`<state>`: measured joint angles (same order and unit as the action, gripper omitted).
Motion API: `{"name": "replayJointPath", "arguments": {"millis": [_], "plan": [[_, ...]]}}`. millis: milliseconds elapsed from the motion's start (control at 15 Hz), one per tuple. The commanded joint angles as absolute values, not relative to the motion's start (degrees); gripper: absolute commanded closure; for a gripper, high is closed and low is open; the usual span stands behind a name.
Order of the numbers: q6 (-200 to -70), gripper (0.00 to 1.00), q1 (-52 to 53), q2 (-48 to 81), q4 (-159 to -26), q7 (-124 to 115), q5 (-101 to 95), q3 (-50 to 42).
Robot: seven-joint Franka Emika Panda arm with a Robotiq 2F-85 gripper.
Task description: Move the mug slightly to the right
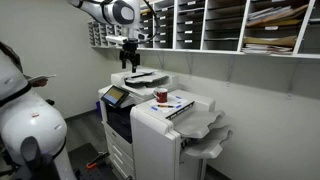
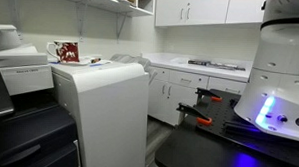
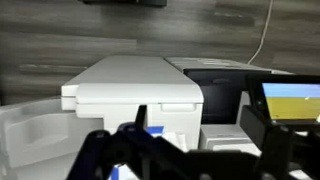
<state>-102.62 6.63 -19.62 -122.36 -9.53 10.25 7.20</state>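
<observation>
The small dark red mug [image 1: 161,96] stands upright on top of the white printer [image 1: 150,125], on papers near its back edge. It also shows in an exterior view [image 2: 68,52] at the left. My gripper [image 1: 130,56] hangs above the printer's scanner lid, to the left of the mug and well above it, not touching it. In the wrist view the gripper [image 3: 198,130] is open and empty, with its dark fingers wide apart over the printer's white lid [image 3: 130,85]. The mug is out of the wrist view.
Wall shelves with paper trays [image 1: 220,25] hang above the printer. The printer's control screen [image 3: 290,100] and output trays [image 1: 205,130] stick out. A white rounded machine [image 1: 25,125] stands at the left. A counter with cabinets [image 2: 190,70] lies beyond.
</observation>
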Motion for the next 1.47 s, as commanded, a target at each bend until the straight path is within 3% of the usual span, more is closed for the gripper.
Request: {"name": "replayJointPath", "arguments": {"millis": [0,267,867,1400], "plan": [[-102.50,0.00,6.31,-19.60,-122.24,-9.46,10.32,7.46],[-104.65,0.00,6.11,-18.80,-122.19,-10.60,10.39,7.71],[-133.57,0.00,3.88,2.42,-114.14,-28.45,6.77,6.98],[-128.16,0.00,8.19,23.93,-94.13,-40.62,2.39,1.76]]}}
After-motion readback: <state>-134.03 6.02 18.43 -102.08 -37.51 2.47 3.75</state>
